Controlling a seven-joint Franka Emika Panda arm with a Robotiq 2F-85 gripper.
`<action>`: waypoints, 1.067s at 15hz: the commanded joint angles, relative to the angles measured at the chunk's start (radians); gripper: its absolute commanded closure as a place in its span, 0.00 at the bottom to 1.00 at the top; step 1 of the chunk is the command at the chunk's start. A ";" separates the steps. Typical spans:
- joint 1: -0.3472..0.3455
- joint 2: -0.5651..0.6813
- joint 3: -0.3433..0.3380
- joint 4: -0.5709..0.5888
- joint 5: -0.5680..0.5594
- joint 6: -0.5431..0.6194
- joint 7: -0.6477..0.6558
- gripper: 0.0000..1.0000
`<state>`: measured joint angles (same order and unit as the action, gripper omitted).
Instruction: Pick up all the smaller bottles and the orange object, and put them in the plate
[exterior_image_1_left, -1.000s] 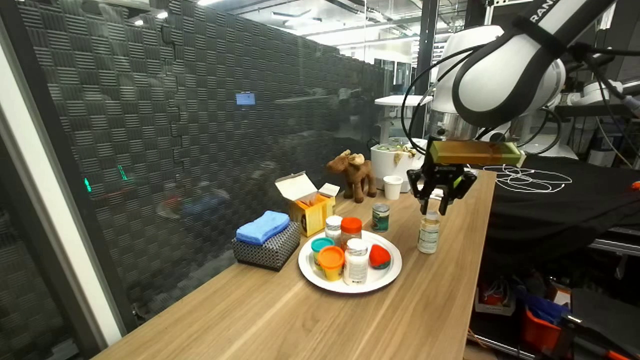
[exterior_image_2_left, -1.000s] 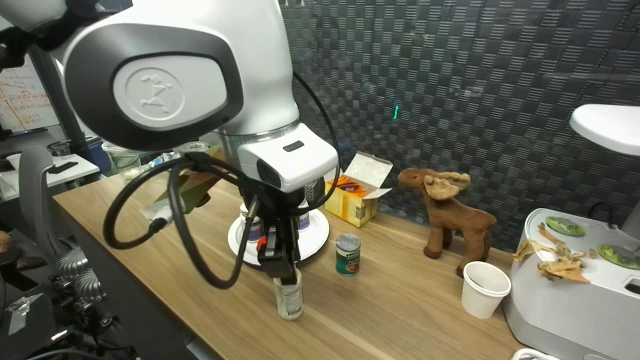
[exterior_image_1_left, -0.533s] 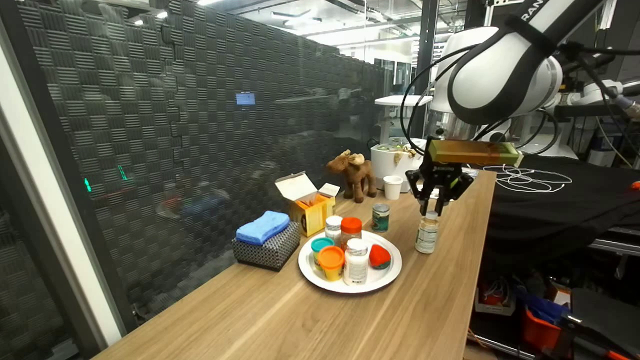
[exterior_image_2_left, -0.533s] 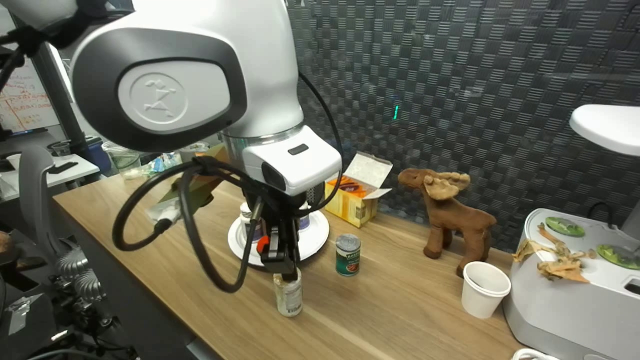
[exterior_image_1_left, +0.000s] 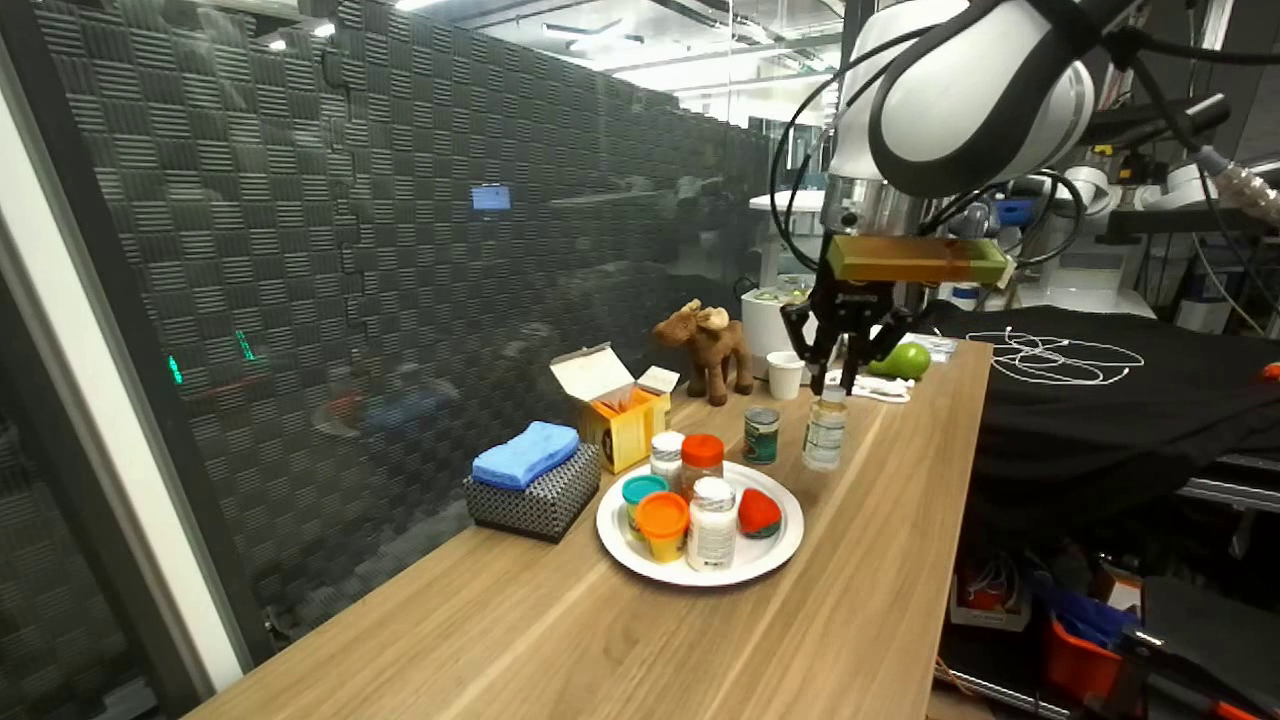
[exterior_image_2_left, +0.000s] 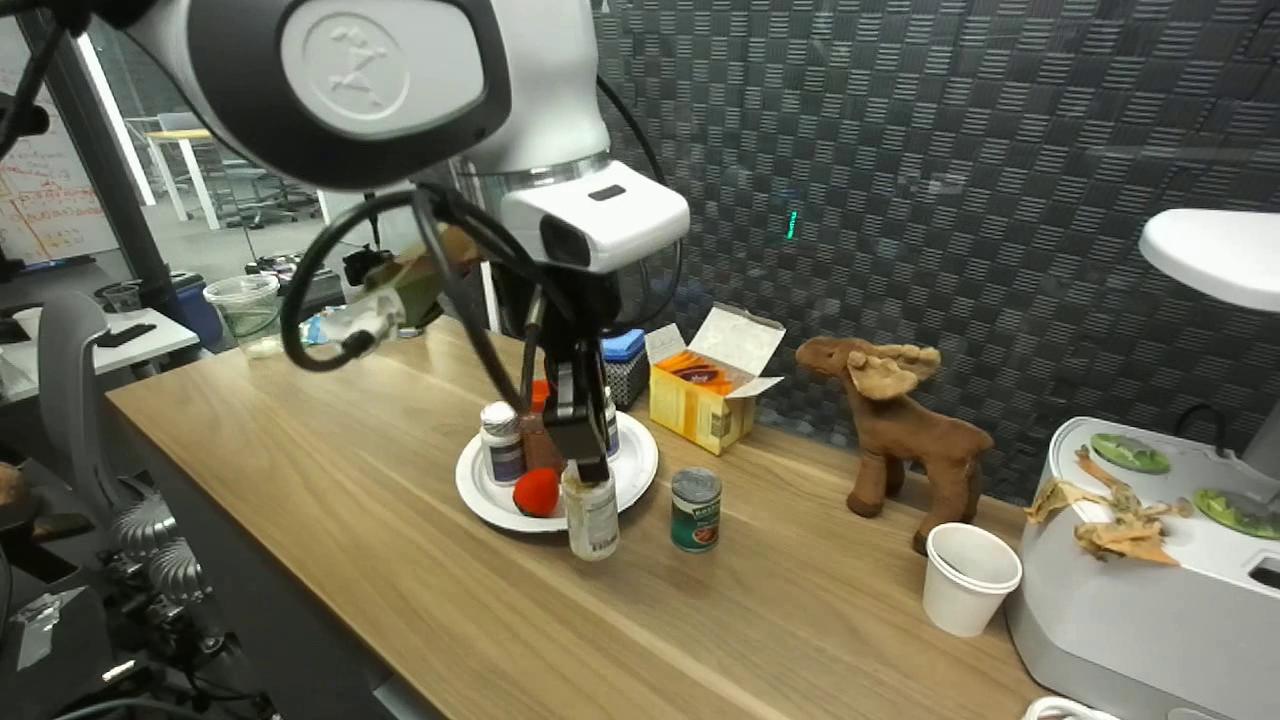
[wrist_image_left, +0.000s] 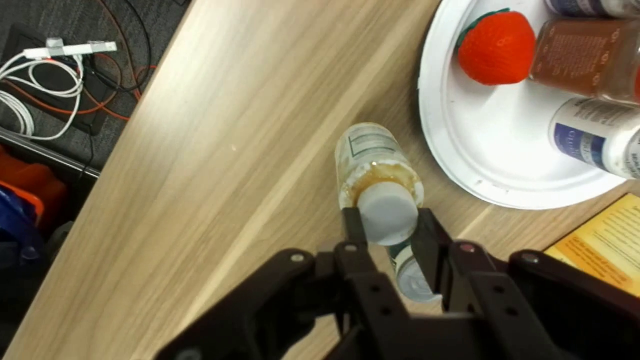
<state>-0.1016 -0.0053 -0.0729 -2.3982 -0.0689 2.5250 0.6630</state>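
I have the pale bottle (wrist_image_left: 367, 147) grasped in my tool (wrist_image_left: 389, 220): its fingers (wrist_image_left: 354, 225) press the white cap (wrist_image_left: 387, 210) from both sides, and the bottle is held almost upright. How high its base is over the bench (exterior_image_1_left: 560, 640), I cannot tell with certainty. In the wrist view it is just beside the plate (wrist_image_left: 525, 165), outside of the rim. In an exterior view it is near the can (exterior_image_1_left: 760, 440), which stands more toward the bench's long edge by the dark wall (exterior_image_1_left: 400, 250). On the plate are already two white bottles (exterior_image_1_left: 712, 535), a red-lidded jar (exterior_image_1_left: 702, 460), one teal-lidded tub (exterior_image_1_left: 640, 495), one orange-lidded tub (exterior_image_1_left: 664, 528) and a red strawberry (exterior_image_1_left: 759, 512). The yellow box (exterior_image_1_left: 628, 430) and the moose doll (exterior_image_1_left: 714, 355) stand apart from the plate, along that same edge.
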 joint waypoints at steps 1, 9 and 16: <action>0.031 0.017 0.021 0.100 -0.055 -0.070 0.048 0.83; 0.069 0.203 0.020 0.288 -0.018 -0.076 0.061 0.84; 0.120 0.290 0.011 0.379 0.002 -0.080 0.063 0.83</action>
<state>-0.0120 0.2649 -0.0481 -2.0771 -0.0800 2.4737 0.7258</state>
